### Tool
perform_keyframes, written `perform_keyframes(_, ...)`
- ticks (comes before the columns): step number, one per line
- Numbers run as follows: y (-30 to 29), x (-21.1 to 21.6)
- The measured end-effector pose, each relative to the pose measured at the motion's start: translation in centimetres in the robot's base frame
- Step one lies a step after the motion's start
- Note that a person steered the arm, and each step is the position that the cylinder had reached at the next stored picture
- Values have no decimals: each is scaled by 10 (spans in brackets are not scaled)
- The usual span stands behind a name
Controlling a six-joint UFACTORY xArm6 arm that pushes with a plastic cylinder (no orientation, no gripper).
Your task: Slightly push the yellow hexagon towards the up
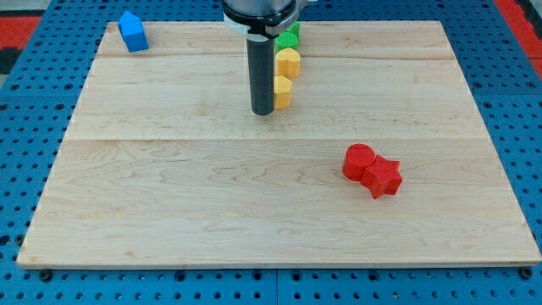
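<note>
Upper left of the frame: two blue blocks [133, 31], a cube and a triangular one, touching each other, sit near the top-left corner of the wooden board [169, 203], well apart from everything else.

Top centre: the dark rod comes down from the arm's mount at the frame's top edge. My tip [262, 112] rests on the board, just left of the lower yellow block [283, 91], touching or nearly so; can't tell which. No jaws on this rig, just a plain rod, so nothing to spread or pinch.

Right beside the rod, a short column of four blocks: two green blocks [290, 36] at the top, partly hidden by the arm, shapes unclear; heart-like yellow block directly below them, touching them; yellow hexagon [289, 60] under that, touching the heart-like block, its left part hidden behind the rod.

Right of centre, lower half: red cylinder [358, 160] and red star [384, 177] pressed together, star at the cylinder's lower right. Well apart from the column.
</note>
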State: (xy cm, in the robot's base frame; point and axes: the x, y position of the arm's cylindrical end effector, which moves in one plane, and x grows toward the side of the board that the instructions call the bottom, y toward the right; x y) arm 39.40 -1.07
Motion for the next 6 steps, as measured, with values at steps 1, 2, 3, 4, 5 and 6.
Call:
perform_keyframes(1,12,3)
perform_keyframes(2,28,-16)
perform_keyframes(3,32,-35)
perform_keyframes(4,46,-12)
perform_keyframes(5,81,-7)
perform_keyframes(6,135,24)
